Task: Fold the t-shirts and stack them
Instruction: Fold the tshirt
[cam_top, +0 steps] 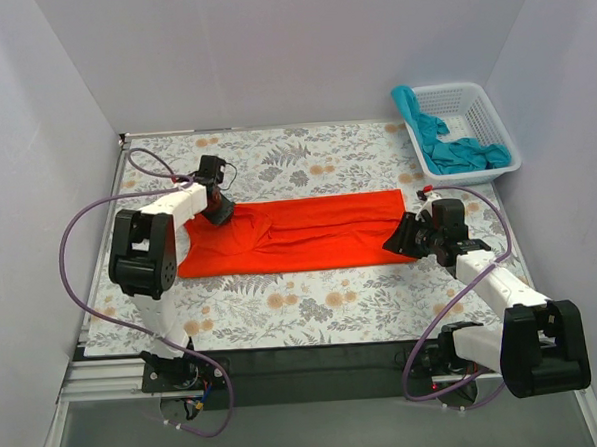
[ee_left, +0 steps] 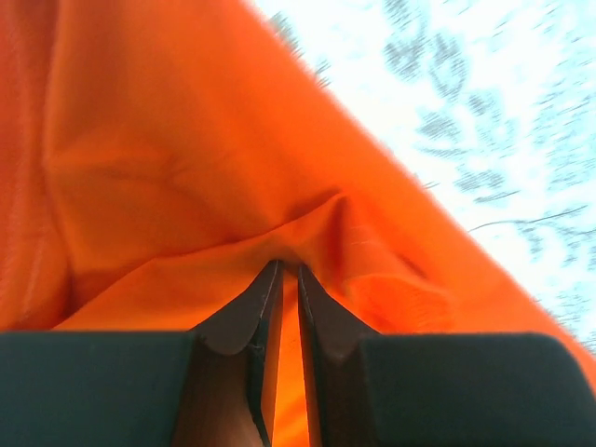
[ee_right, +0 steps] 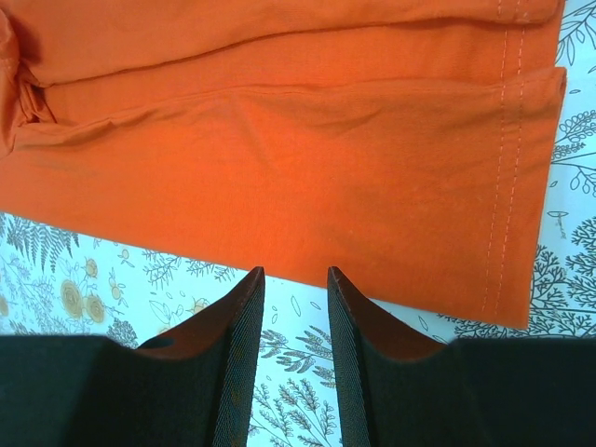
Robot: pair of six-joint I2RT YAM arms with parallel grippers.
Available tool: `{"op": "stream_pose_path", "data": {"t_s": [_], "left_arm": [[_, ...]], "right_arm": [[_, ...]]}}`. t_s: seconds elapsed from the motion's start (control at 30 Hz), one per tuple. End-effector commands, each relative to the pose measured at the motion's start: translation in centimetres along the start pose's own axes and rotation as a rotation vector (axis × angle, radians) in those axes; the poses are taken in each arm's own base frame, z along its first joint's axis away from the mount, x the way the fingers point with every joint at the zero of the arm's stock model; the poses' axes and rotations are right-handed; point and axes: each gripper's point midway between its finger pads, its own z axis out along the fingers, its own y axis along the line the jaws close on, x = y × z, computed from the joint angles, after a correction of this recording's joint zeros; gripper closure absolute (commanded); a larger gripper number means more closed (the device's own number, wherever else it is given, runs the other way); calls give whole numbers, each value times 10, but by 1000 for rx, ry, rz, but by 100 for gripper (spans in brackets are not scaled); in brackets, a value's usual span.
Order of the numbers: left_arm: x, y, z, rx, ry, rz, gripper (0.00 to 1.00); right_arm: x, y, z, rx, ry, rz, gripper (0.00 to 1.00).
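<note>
**Item 1. Orange t-shirt [cam_top: 309, 233].** One. It lies flat on the surface, at the middle and slightly toward the far side. It is folded lengthwise into a long band running left to right. Layered fold lines run along its length. The stitched hem [ee_right: 503, 140] is at the right end. The cloth bunches into creases at the far left corner.

**Item 2. Left gripper [cam_top: 221, 210].** It sits at the far left corner of the band. In the left wrist view the fingers [ee_left: 244, 317] are drawn almost together, with a thin strip of orange cloth pinched in the slit between them. The fabric rises in a ridge just ahead of the tips.

**Item 3. Right gripper [cam_top: 400, 240].** It sits at the near right corner of the band, close to the hem. In the right wrist view the fingers [ee_right: 244, 317] stand a narrow gap apart. Their tips are at the near edge of the shirt, and only the patterned surface shows between them. Nothing is held.

**Item 4. Surface [cam_top: 313, 303].** White covering with a printed pattern of leaves and flowers. It carries the shirt and the basket.

**Item 5. Basket [cam_top: 501, 133].** White and slotted, at the far right corner of the surface, well apart from the orange shirt.

**Item 6. Teal clothing [cam_top: 460, 155].** Crumpled in the basket, with one part draped over its left rim. The number of pieces cannot be told.
</note>
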Motion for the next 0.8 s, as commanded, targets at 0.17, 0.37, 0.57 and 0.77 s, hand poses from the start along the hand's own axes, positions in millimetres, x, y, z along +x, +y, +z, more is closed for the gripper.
{"op": "stream_pose_path", "data": {"t_s": [0.17, 0.37, 0.57, 0.77], "left_arm": [[-21, -29, 7, 28, -33, 1, 89], [-25, -38, 15, 32, -34, 6, 89], [-34, -55, 22, 54, -42, 14, 85], [-50, -37, -12, 33, -137, -10, 70]], "right_arm": [[-2, 0, 0, 1, -3, -30, 60], [2, -2, 3, 2, 17, -35, 60], [5, -3, 7, -8, 38, -51, 60], [2, 1, 10, -30, 61, -102, 60]]}}
